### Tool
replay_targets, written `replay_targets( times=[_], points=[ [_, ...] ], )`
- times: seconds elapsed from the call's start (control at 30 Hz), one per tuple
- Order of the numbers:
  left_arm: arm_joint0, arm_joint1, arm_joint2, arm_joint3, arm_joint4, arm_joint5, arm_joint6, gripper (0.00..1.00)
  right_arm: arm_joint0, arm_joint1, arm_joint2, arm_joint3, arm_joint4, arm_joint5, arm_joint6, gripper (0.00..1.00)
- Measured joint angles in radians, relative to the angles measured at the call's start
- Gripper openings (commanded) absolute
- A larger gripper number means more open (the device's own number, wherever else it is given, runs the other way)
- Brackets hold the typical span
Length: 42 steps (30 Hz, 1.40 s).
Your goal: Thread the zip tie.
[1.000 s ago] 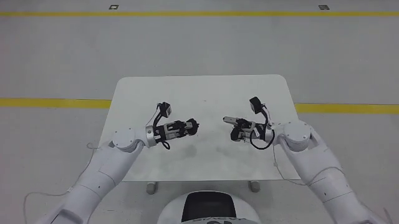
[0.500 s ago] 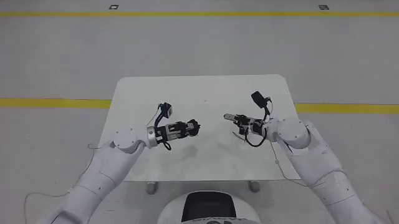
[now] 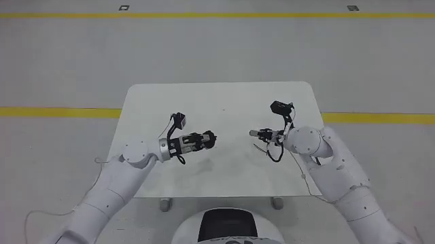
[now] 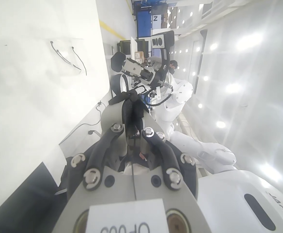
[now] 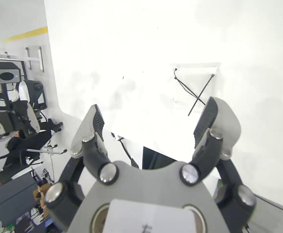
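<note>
Surface (image 3: 217,101): one, white, smooth, with rounded corners, mid-frame in the top view.
Left gripper (image 4: 128,103): left of centre in the top view; two grey fingers (image 4: 112,115) pressed together, pinching a black strip (image 4: 118,99) at their tips.
Zip ties (image 5: 198,97): three, thin and black, crossed on a clear rectangular sheet (image 5: 194,71), apart from all fingers.
Right gripper (image 5: 153,105): right of centre; two ribbed-padded fingers (image 5: 99,122) spread wide.

Printed label (image 4: 125,215) on left hand (image 4: 131,105) base; letter sign (image 4: 155,18) on blue partition (image 4: 143,26).
</note>
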Motion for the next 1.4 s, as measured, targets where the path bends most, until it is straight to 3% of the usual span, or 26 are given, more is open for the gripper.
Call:
replay_targets(
  times=[0.17, 0.3, 0.43, 0.73, 0.97, 1.07, 1.4],
  points=[
    [0.0, 0.0, 0.0, 0.0, 0.0, 0.0, 0.0, 0.0, -0.002, 0.0, -0.005, -0.003, -0.006, 0.0, -0.007, 1.0],
    [0.0, 0.0, 0.0, 0.0, 0.0, 0.0, 0.0, 0.0, -0.013, -0.005, -0.028, -0.022, -0.083, 0.0, -0.017, 1.0],
    [0.0, 0.0, 0.0, 0.0, 0.0, 0.0, 0.0, 0.0, -0.003, -0.028, -0.021, 0.002, -0.187, 0.0, 0.048, 1.0],
    [0.0, 0.0, 0.0, 0.0, 0.0, 0.0, 0.0, 0.0, 0.033, -0.142, 0.042, 0.056, -0.342, 0.0, 0.259, 1.0],
    [0.0, 0.0, 0.0, 0.0, 0.0, 0.0, 0.0, 0.0, 0.051, -0.247, 0.126, 0.086, -0.499, 0.0, 0.438, 1.0],
    [0.0, 0.0, 0.0, 0.0, 0.0, 0.0, 0.0, 0.0, 0.044, -0.28, 0.14, 0.095, -0.548, 0.0, 0.442, 1.0],
    [0.0, 0.0, 0.0, 0.0, 0.0, 0.0, 0.0, 0.0, 0.044, -0.282, 0.132, 0.127, -0.543, -0.008, 0.408, 1.0]
  ],
)
